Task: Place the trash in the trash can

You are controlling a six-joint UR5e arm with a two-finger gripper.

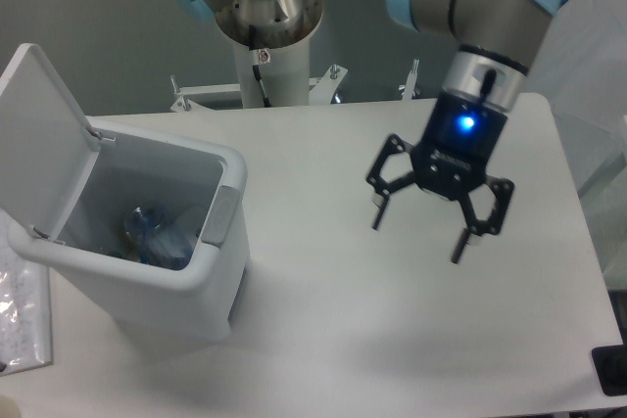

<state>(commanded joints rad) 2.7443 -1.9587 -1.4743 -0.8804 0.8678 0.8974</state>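
The white trash can [157, 286] stands at the table's left side with its lid [39, 134] tipped up and back. Inside it lies the trash: a crushed clear bottle with a blue part [157, 237] at the bottom. My gripper [419, 240] hangs over the right half of the table, well away from the can, open with nothing between its fingers. Its blue light glows on the wrist.
The arm's base column [265, 46] rises behind the table's back edge. A clear ribbed sheet [22, 310] lies at the far left beside the can. Grey-white covered shapes [588, 56] stand off the table's right side. A black item [612, 369] sits at the lower right corner.
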